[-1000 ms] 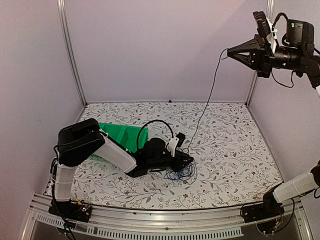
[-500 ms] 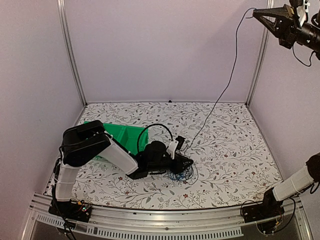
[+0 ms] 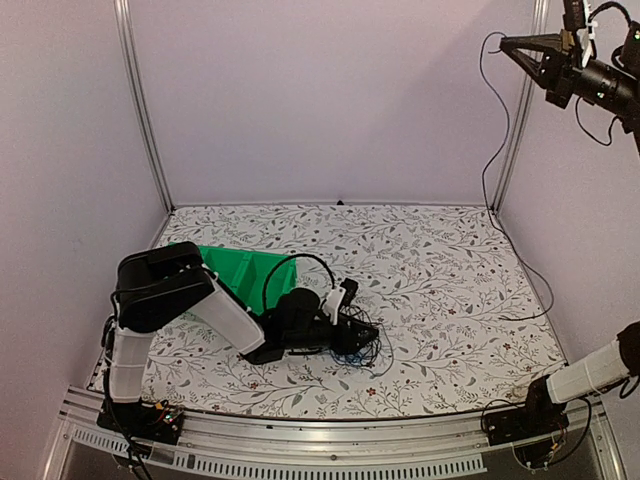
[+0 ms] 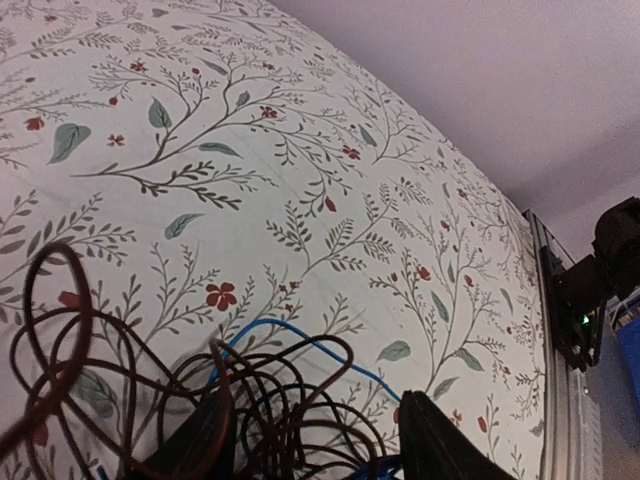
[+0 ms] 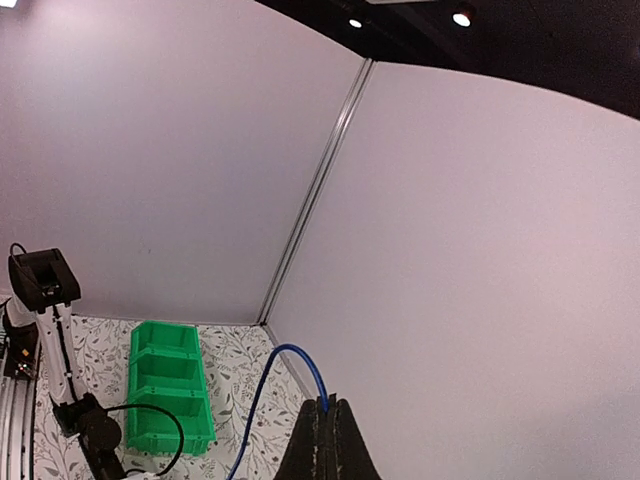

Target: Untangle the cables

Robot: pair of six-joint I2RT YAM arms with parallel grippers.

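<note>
The cables (image 3: 364,348) lie as a small blue and black snarl on the floral table. My left gripper (image 3: 358,332) rests low right at it. In the left wrist view its fingers (image 4: 205,440) stand apart, open, with dark loops and a blue strand of the cables (image 4: 268,385) between them. My right gripper (image 3: 508,44) is raised high in the far right corner, shut on one blue cable (image 5: 262,375). That cable (image 3: 481,75) hangs slack down the right wall to the table.
A green bin (image 3: 240,268) with compartments lies behind the left arm, also seen from above as the green bin (image 5: 165,385). Metal frame posts (image 3: 512,140) stand at the back corners. A rail (image 3: 300,440) runs along the near edge.
The cable, earlier taut from the snarl to the right gripper, now hangs slack by the right wall. The right gripper rose toward the corner. The left jaws opened wider and shifted slightly left.
</note>
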